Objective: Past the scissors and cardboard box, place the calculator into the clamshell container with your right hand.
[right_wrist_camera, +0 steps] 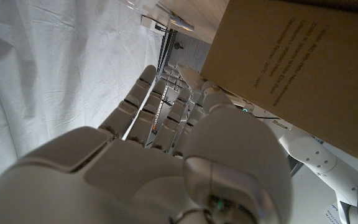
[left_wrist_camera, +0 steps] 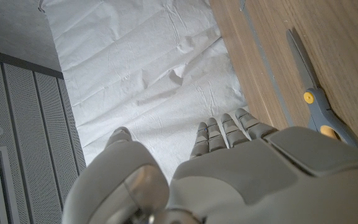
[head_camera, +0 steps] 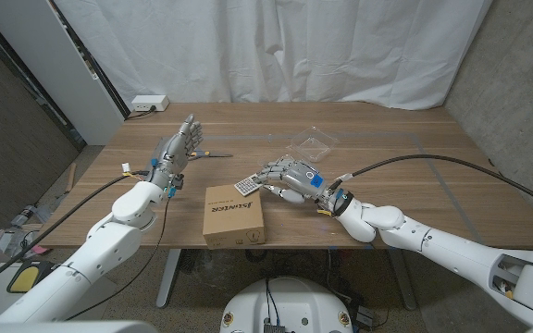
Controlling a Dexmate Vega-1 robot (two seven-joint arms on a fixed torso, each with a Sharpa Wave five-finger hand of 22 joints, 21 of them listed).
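My right hand [head_camera: 287, 178] grips the calculator [head_camera: 246, 184] just beyond the cardboard box [head_camera: 234, 215], with the calculator's keypad end sticking out past the fingers. In the right wrist view the fingers [right_wrist_camera: 166, 102] curl around the thin calculator [right_wrist_camera: 161, 111], beside the box [right_wrist_camera: 303, 68]. The clear clamshell container [head_camera: 311, 142] lies farther back, a short way behind the right hand. Grey-handled scissors [head_camera: 213, 154] lie to the left of the calculator. My left hand [head_camera: 179, 148] stands raised near them, fingers apart and holding nothing. Its wrist view shows the scissors [left_wrist_camera: 316, 102] on the wood.
A white power strip [head_camera: 149, 103] sits at the table's [head_camera: 415, 176] back left corner. A white curtain [head_camera: 276, 46] hangs behind the table. The right half of the tabletop is bare wood.
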